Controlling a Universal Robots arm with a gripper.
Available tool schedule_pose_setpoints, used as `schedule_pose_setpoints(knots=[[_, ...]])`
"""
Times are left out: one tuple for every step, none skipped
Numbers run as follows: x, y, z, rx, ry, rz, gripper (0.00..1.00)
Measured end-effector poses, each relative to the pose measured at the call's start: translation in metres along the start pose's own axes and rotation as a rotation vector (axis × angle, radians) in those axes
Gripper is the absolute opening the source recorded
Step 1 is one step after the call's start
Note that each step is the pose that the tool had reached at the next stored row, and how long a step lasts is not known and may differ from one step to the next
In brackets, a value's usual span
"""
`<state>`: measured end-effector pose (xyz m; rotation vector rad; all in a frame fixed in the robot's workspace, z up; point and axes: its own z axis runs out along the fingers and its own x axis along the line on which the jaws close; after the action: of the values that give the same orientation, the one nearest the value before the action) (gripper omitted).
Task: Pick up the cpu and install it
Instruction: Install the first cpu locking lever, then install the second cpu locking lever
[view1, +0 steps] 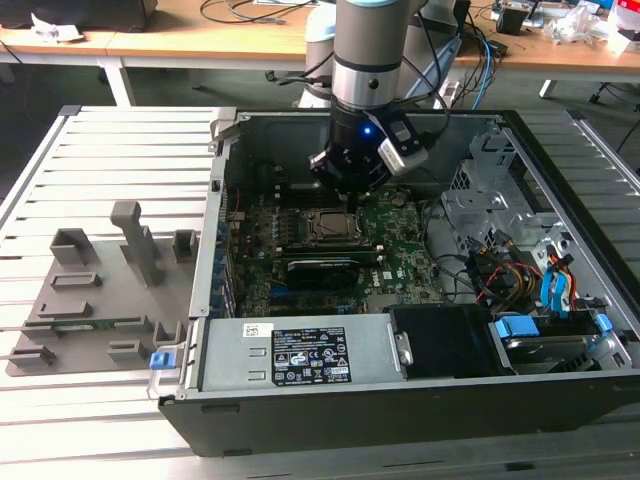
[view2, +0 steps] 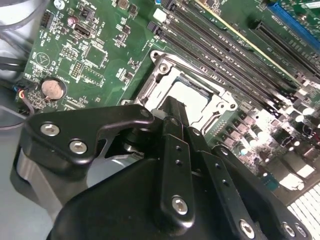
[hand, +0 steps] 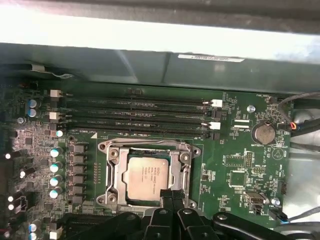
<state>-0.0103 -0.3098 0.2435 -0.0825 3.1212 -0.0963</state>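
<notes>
The cpu (hand: 144, 177) lay seated in the socket frame (hand: 116, 176) on the motherboard (hand: 235, 170) — apparently already placed. The gripper (hand: 169, 199) hovered over its edge, fingers together, holding nothing.

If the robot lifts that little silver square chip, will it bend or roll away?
Probably neither. The cpu looks like a flat, stiff square with a metal top, so it should stay rigid and lie still. That smooth top could be slippery, and it sits snugly inside the socket frame.

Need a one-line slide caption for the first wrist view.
Gripper poised at the edge of the cpu lying in the motherboard socket.
</notes>
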Motion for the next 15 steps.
schedule_pose_setpoints(knots=[[0.0000, -0.0002, -0.0028, 0.0008, 0.0000, 0.000, 0.11], [-0.0001, -0.0004, -0.0060, 0.0014, 0.0000, 0.000, 0.11], [-0.0001, -0.0005, -0.0082, 0.0019, 0.0001, 0.000, 0.11], [-0.0001, -0.0005, -0.0083, 0.0016, -0.0001, 0.000, 0.11], [-0.0001, -0.0005, -0.0083, 0.0017, 0.0000, 0.000, 0.11], [-0.0001, -0.0005, -0.0084, 0.0018, 0.0001, 0.000, 0.11], [-0.0001, -0.0005, -0.0084, 0.0019, 0.0001, 0.000, 0.11], [-0.0001, -0.0005, -0.0084, 0.0019, 0.0001, 0.000, 0.11], [-0.0001, -0.0005, -0.0084, 0.0020, 0.0001, 0.000, 0.11], [-0.0001, -0.0005, -0.0084, 0.0021, 0.0001, 0.000, 0.11], [-0.0001, -0.0005, -0.0084, 0.0020, 0.0001, 0.000, 0.11], [-0.0001, -0.0005, -0.0084, 0.0021, 0.0001, 0.000, 0.11], [0.0001, -0.0033, -0.0082, 0.0011, 0.0000, 0.000, 0.11], [0.0012, -0.0107, -0.0078, -0.0047, -0.0003, 0.000, 0.11], [0.0014, -0.0127, -0.0076, -0.0051, -0.0003, 0.000, 0.11]])
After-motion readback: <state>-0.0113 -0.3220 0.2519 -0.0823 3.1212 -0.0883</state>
